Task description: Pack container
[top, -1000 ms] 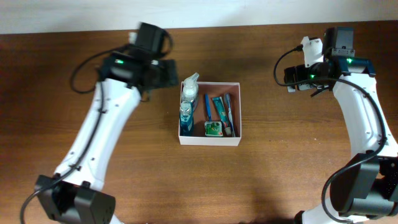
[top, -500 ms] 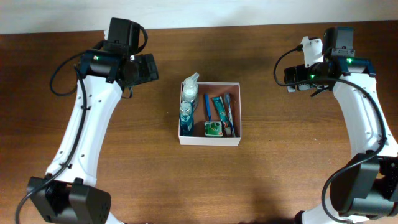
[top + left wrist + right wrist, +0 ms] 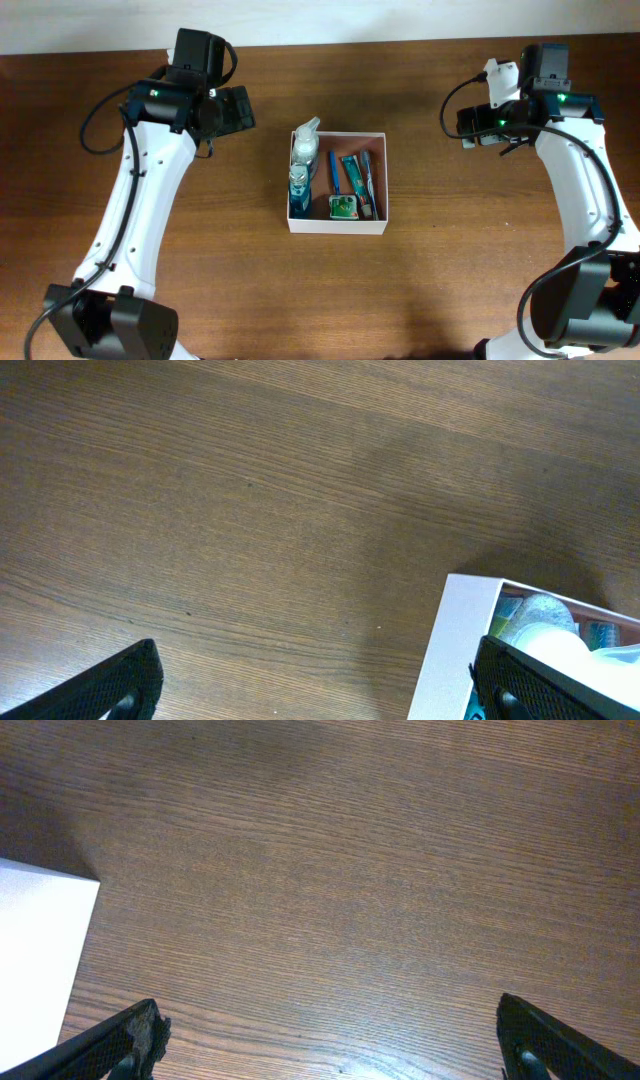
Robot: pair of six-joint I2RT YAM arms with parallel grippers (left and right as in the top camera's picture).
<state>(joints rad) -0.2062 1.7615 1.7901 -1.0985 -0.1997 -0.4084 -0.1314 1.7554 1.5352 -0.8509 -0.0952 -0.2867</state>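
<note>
White-walled container point(image 3: 337, 227) on table point(image 3: 450, 285), wood round every edge; left pincer point(image 3: 315, 685), right pincer point(image 3: 328, 1040) agape, well off.

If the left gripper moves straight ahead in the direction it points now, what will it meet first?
Probably bare table: the left gripper, jaws open, frames only wood. The container sits off to the side; depth is unclear.

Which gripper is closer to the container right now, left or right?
Left. The left gripper hangs open just off the far-left corner of the container; the right gripper, also open, is farther out beyond its far-right corner.
</note>
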